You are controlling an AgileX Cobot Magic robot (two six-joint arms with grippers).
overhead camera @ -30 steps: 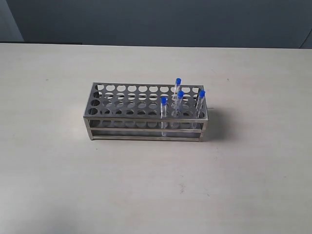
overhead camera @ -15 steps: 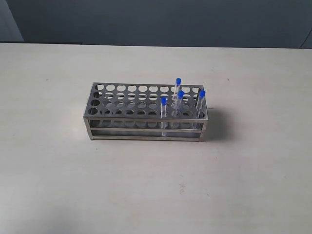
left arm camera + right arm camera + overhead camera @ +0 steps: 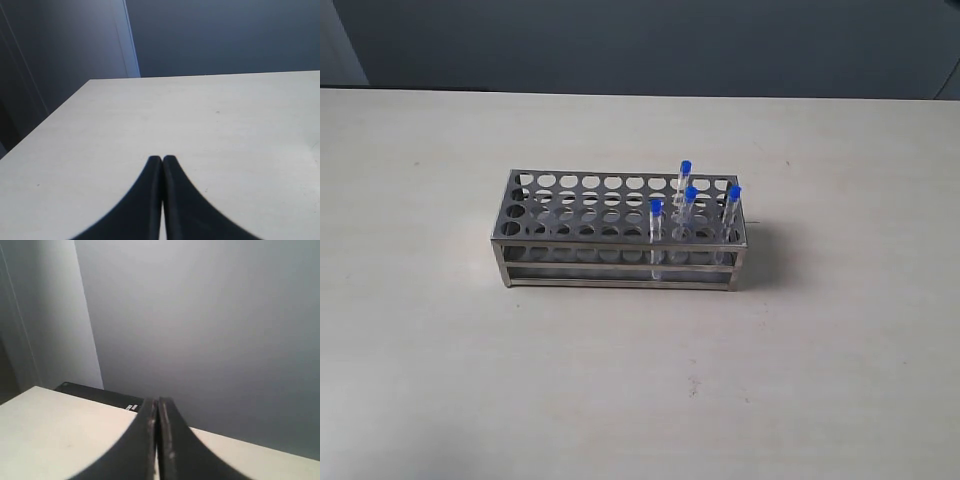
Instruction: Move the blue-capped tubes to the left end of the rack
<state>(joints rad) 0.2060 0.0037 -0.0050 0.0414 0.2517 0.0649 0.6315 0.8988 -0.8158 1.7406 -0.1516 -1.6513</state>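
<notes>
Exterior view: the rack [image 3: 580, 243] is standing on the pale table [image 3: 440, 350] with its long side facing the camera, and it is holding all four blue-capped tubes [image 3: 656, 225] upright in holes of its right-hand part. One tube is sitting in the front row, a second in the back row, a third between those rows, and the fourth at the rack's right end; each blue cap is rising clear of the top plate. Left wrist view: the left gripper [image 3: 162, 159] is hovering over bare tabletop, its two dark fingers pressed together and gripping nothing. Right wrist view: the right gripper [image 3: 158, 401] is pointing toward a grey wall [image 3: 200, 315], its fingers meeting along their length with nothing between them, and a dark flat object [image 3: 100, 392] is lying beyond its tips. Neither wrist view is taking in the rack, so its place relative to either gripper cannot be told
</notes>
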